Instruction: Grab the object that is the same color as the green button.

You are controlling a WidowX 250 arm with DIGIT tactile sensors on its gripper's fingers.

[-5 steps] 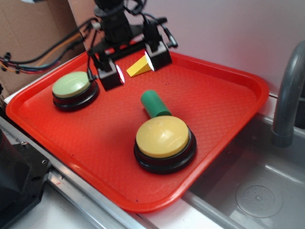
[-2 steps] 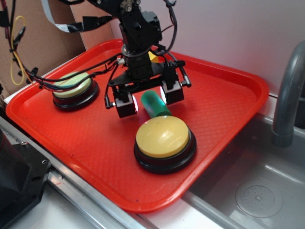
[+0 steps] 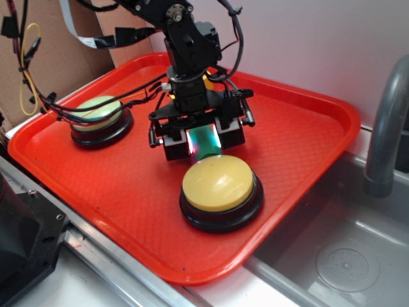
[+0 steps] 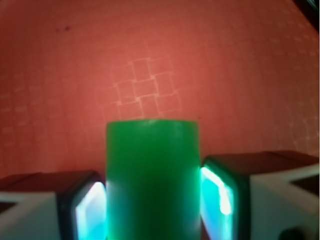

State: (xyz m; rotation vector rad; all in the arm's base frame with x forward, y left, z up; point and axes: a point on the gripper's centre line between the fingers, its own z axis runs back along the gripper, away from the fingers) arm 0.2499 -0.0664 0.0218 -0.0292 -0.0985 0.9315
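The object, a dark-green cylinder (image 3: 203,142) (image 4: 152,175), lies on the red tray (image 3: 300,128) just behind the yellow button. My gripper (image 3: 203,143) (image 4: 152,210) is lowered over it with one finger on each side. In the wrist view both lit pads (image 4: 92,207) press against the cylinder's sides, so the gripper is shut on it. The green button (image 3: 96,113), a pale mint dome on a black base, sits at the tray's left, apart from the gripper.
The yellow-domed button (image 3: 218,182) stands right in front of the cylinder. A sliver of the yellow wedge (image 3: 206,79) shows behind the arm. A grey faucet (image 3: 383,128) and sink (image 3: 339,256) lie to the right, cables (image 3: 77,105) run over the green button.
My gripper came forward from the yellow wedge, dropped over the green cylinder, and its fingers closed in from wide apart onto the cylinder's sides.
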